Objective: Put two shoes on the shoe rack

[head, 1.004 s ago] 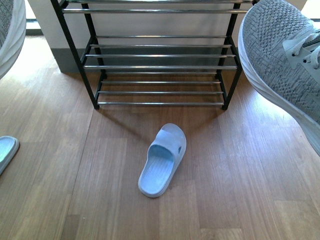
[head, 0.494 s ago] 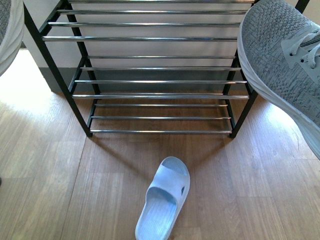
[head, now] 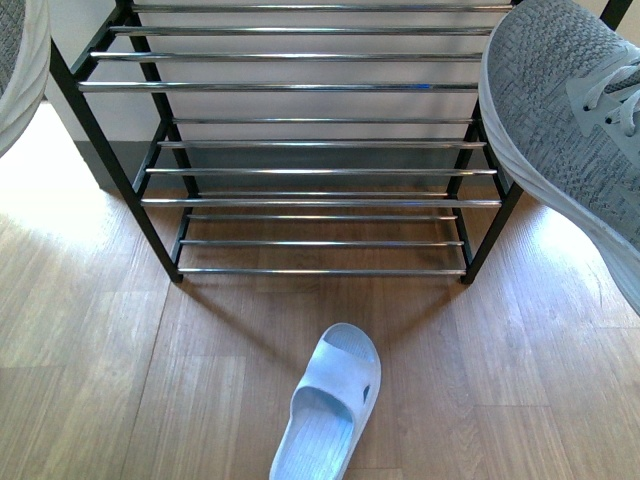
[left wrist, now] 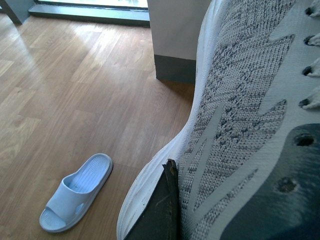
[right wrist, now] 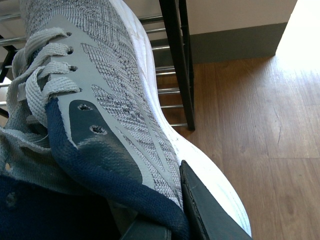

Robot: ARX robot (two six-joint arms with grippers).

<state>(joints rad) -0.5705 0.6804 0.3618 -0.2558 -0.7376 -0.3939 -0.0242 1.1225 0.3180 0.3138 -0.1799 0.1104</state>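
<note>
Wood floor point(head: 90, 380) fills most of my front view, and on it the shoe rack point(head: 300, 201) stands square ahead of me, its chrome bars bare on every tier I can see. Both grey sneakers are up in the air: the right sneaker point(head: 570, 110) hangs large at the right edge, its toe overlapping the rack's right upright, and the left sneaker point(head: 20, 60) shows only as a sliver at the far left. A pale blue slide point(head: 325, 405) lies on the floor just in front of the rack, well apart from both sneakers. The left gripper point(left wrist: 172, 190) is pinched on the left sneaker's side wall, one dark finger point(left wrist: 162, 210) flat against the knit; the right gripper point(right wrist: 170, 185) is clamped the same way on the right sneaker, finger point(right wrist: 205, 210) outside the knit wall. My worry is the right toe clipping that black upright if I push straight in. Held by one wall only, either sneaker could swing in the grip, and on such thin bars a sole set down crooked may tip through
</note>
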